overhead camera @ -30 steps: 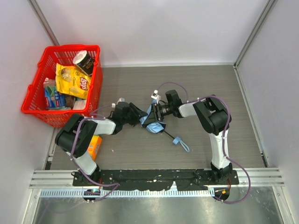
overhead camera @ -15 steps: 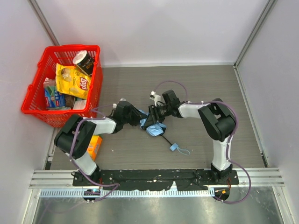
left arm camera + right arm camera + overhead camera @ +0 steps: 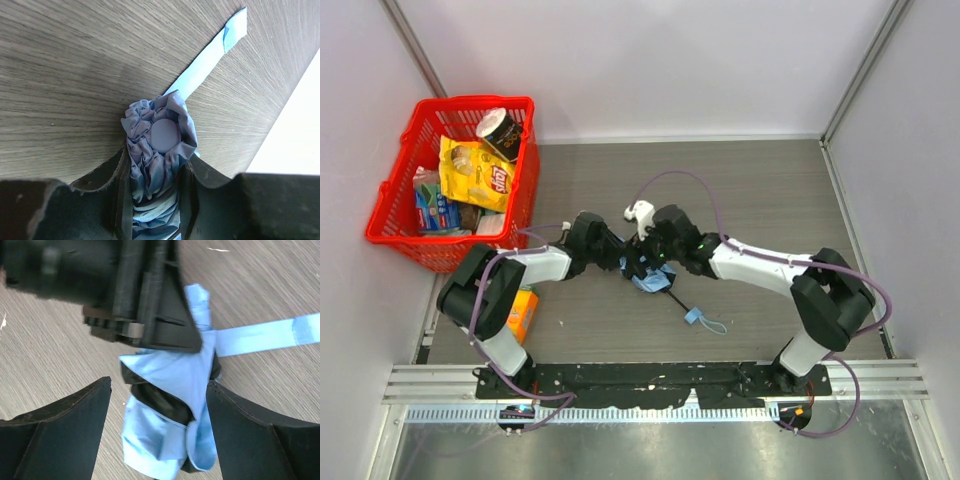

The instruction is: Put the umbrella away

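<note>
The sky-blue umbrella point(image 3: 650, 279) lies folded on the wooden table at mid-table, its black shaft and blue strap loop point(image 3: 700, 319) trailing toward the near right. My left gripper point(image 3: 618, 259) is shut on the umbrella's bunched top end point(image 3: 159, 137), fabric squeezed between both fingers; a flat closure strap point(image 3: 210, 65) lies beyond on the table. My right gripper point(image 3: 646, 262) is open over the umbrella. In the right wrist view its gripper point(image 3: 159, 395) straddles the loose blue folds point(image 3: 167, 440) without touching, and the left gripper point(image 3: 145, 305) shows just ahead.
A red basket point(image 3: 470, 101) holding a chip bag, a cup and packets stands at the far left. An orange box point(image 3: 523, 314) lies beside the left arm. Side walls close in left and right.
My right arm has swung its elbow out to the right and raised its gripper over the umbrella. The umbrella's handle strap shifted slightly toward the near side. The left gripper closed on the umbrella.
</note>
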Action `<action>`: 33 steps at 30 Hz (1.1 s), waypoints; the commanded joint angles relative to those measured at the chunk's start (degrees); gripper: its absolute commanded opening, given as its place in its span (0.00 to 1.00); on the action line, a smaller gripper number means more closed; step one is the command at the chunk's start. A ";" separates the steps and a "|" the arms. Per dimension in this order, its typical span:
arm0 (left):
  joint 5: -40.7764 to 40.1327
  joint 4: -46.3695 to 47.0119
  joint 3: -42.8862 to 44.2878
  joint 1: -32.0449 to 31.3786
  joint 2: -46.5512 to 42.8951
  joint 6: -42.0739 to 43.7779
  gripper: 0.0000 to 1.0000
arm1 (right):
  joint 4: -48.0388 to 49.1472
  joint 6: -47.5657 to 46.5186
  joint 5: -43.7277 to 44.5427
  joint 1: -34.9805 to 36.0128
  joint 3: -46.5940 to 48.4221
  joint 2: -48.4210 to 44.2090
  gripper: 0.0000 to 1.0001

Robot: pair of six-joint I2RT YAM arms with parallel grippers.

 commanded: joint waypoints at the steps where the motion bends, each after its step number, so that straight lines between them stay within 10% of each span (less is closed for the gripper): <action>1: -3.28 -17.05 -0.77 0.05 3.16 2.61 0.00 | 4.69 -8.48 16.55 7.98 -1.59 1.31 0.81; 15: -1.60 -20.21 0.89 0.06 5.97 0.24 0.00 | 17.01 -13.85 43.39 15.47 -4.77 15.01 0.78; 25: -1.61 -20.49 0.54 0.05 4.39 0.50 0.00 | 18.06 -13.85 42.71 15.20 -7.04 17.31 0.01; 33: 3.13 -8.82 -1.30 0.93 1.49 3.30 0.04 | 19.03 -11.57 29.36 13.01 -11.44 14.33 0.01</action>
